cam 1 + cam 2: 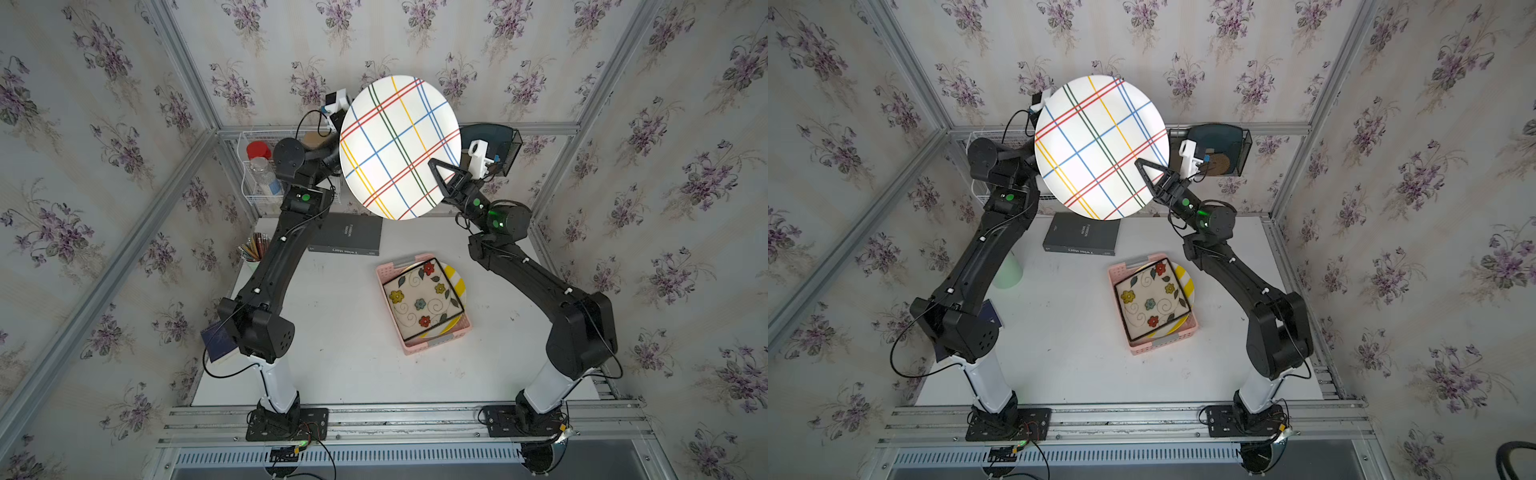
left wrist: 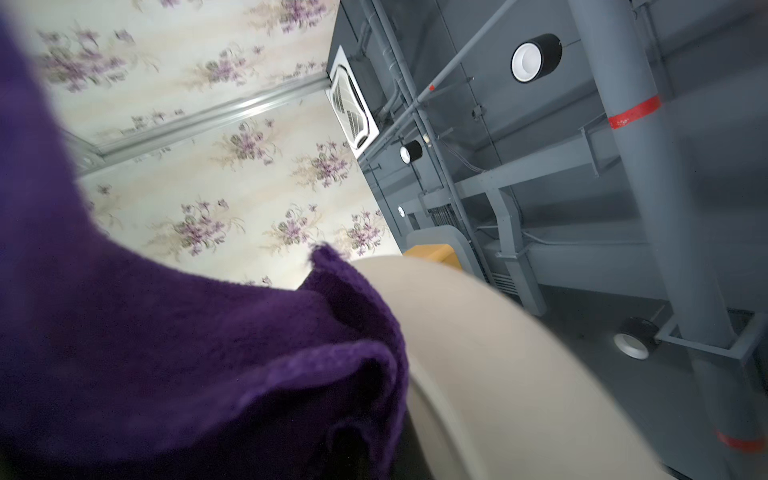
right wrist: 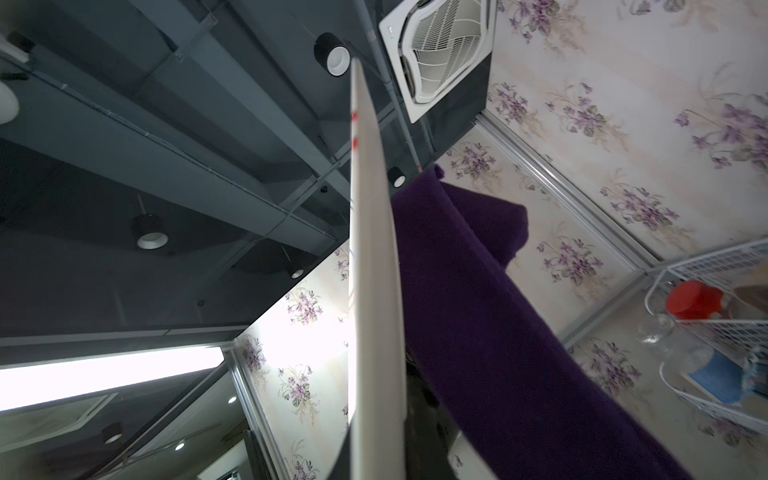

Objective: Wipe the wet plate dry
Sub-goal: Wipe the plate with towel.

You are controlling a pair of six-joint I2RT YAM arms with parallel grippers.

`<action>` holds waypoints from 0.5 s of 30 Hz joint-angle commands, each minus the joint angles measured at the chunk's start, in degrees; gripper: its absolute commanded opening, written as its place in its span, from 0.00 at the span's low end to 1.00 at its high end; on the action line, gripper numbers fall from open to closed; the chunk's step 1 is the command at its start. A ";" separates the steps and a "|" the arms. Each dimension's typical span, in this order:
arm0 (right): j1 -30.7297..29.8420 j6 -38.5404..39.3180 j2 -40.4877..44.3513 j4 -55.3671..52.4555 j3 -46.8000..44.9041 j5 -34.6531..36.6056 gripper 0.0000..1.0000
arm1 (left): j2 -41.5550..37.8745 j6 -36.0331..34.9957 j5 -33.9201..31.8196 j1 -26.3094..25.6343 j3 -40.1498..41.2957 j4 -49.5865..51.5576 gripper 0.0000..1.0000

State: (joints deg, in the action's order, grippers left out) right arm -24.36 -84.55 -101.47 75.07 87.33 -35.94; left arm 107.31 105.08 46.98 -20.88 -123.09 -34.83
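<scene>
The round white plate (image 1: 399, 145) with coloured crossing stripes is held high above the table, its face turned toward both top views (image 1: 1100, 145). My right gripper (image 1: 437, 167) is shut on its lower right rim, one black finger lying across the face. In the right wrist view the plate (image 3: 374, 291) runs edge-on, with a purple cloth (image 3: 478, 311) against its back. In the left wrist view the same cloth (image 2: 166, 353) lies against the plate's plain underside (image 2: 498, 374) and covers my left gripper's jaws, which are shut on it. The plate hides that gripper in both top views.
A pink basket (image 1: 384, 270) on the table holds a square flowered plate (image 1: 419, 303) over a yellow-striped one. A black book (image 1: 347, 235) lies behind it. At the back stand a wire rack with jars (image 1: 259, 166) and a black mesh holder (image 1: 503, 149). A pencil cup (image 1: 251, 249) stands at the left.
</scene>
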 commanded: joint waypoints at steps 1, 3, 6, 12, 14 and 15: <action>1.87 0.97 -5.04 -3.39 8.58 5.01 0.00 | 0.56 0.00 4.02 -2.27 -2.05 -6.69 0.00; 4.50 0.14 -6.76 -3.59 11.79 7.88 0.00 | 0.37 0.04 4.91 -2.49 -2.07 -6.93 0.00; 8.34 -1.68 -5.77 -2.10 10.22 9.07 0.00 | -0.64 0.04 4.62 -1.73 -1.17 -7.51 0.00; 6.64 -1.44 2.08 0.75 -6.04 6.60 0.00 | -1.23 0.05 2.27 0.34 -1.02 -8.30 0.00; 3.32 -1.98 2.45 3.22 -8.26 7.07 0.00 | -0.33 0.16 1.99 0.21 -1.98 -8.16 0.00; 1.88 -1.78 1.93 3.43 -7.81 7.11 0.00 | 0.05 0.20 2.05 0.04 -2.31 -8.19 0.00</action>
State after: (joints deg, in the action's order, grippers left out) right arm -19.88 -88.53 -99.11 80.62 80.42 -26.83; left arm 107.11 105.21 47.29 -20.40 -124.22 -36.29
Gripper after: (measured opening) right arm 0.123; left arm 0.078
